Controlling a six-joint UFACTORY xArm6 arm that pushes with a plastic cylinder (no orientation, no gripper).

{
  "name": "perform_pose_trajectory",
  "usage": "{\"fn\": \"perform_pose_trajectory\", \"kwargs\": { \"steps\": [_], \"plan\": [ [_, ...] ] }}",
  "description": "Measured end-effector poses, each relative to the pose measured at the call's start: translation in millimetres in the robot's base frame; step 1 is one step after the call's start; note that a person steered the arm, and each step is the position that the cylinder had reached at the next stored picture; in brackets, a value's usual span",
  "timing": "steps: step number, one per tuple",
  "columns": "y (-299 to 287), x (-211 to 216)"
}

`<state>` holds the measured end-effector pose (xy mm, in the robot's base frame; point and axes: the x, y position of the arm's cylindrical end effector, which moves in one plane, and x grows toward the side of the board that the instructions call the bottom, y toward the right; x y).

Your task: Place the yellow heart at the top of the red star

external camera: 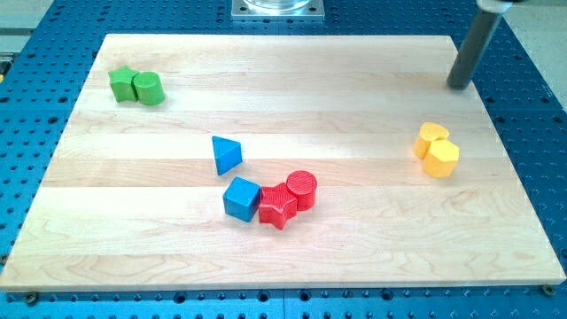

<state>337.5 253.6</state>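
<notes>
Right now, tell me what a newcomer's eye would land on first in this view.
First, the tight cluster at the board's lower middle: the red star wedged between the blue cube and the red cylinder, with a blue triangle just above. Next, the yellow pair at the view's right, the yellow heart touching a yellow hexagon. My tip rests above them, near the top right.

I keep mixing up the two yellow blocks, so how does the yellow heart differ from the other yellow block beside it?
The yellow heart has a notched, lobed outline; the yellow hexagon has flat sides and corners. The yellow heart lies nearer the view's top and slightly left; the yellow hexagon lies nearer the view's bottom and looks a little larger. They share colour, touch each other, and sit at the view's right, below my tip.
</notes>
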Motion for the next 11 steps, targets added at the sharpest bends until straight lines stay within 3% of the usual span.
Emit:
{"fn": "perform_pose_trajectory", "kwargs": {
  "steps": [2,4,6,8,11],
  "plan": [
    [-11,8],
    [-42,91],
    [-195,106],
    [-120,95],
    [-105,178]
  ]
}}
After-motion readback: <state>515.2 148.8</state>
